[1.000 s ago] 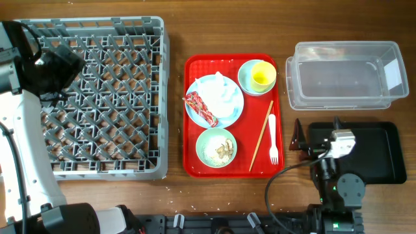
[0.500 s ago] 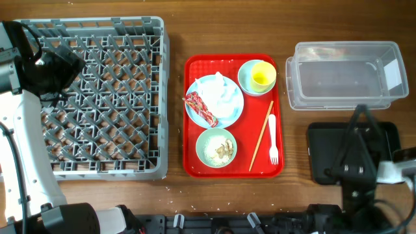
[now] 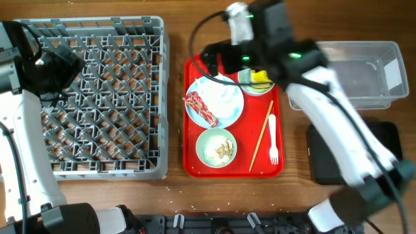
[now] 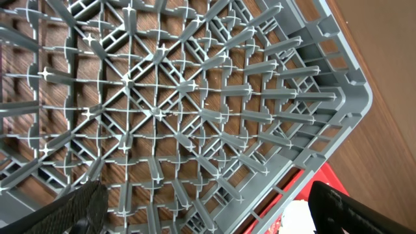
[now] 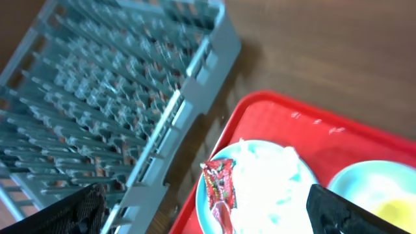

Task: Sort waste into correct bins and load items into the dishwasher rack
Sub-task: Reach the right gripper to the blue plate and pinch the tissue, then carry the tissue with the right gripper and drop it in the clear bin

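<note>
From overhead, the left gripper (image 3: 58, 65) is seen over the grey rack (image 3: 97, 97), its fingers hidden by the wrist. The right gripper (image 3: 213, 58) is blurred and held above the far edge of the red tray (image 3: 244, 130). Just below its fingers lies the plate (image 3: 227, 114), on which a white napkin (image 3: 221, 91) and a red wrapper (image 3: 201, 108) are carried. Beside those fingers, towards the tub (image 3: 364, 71), a yellow cup (image 3: 261, 78) is partly covered by the arm. Nearer the robot, a bowl (image 3: 208, 140) with food scraps (image 3: 224, 149), the chopsticks (image 3: 261, 136) and the fork (image 3: 273, 140) are laid on the red tray. The black tray (image 3: 318, 156) is partly hidden by the same arm.

In the left wrist view, the left gripper (image 4: 208, 211) is spread wide with nothing held. The rack (image 4: 195, 97) fills the space ahead of and between the fingers; a corner of the red tray (image 4: 312, 182) shows by the right finger.

In the right wrist view, the right gripper (image 5: 208, 218) is likewise spread wide and empty. Between its fingers the wrapper (image 5: 221, 195) and napkin (image 5: 266, 175) are seen on the plate (image 5: 304, 177). The cup (image 5: 396, 211) sits by the right finger, and the rack (image 5: 117, 97) lies ahead of the left finger.
</note>
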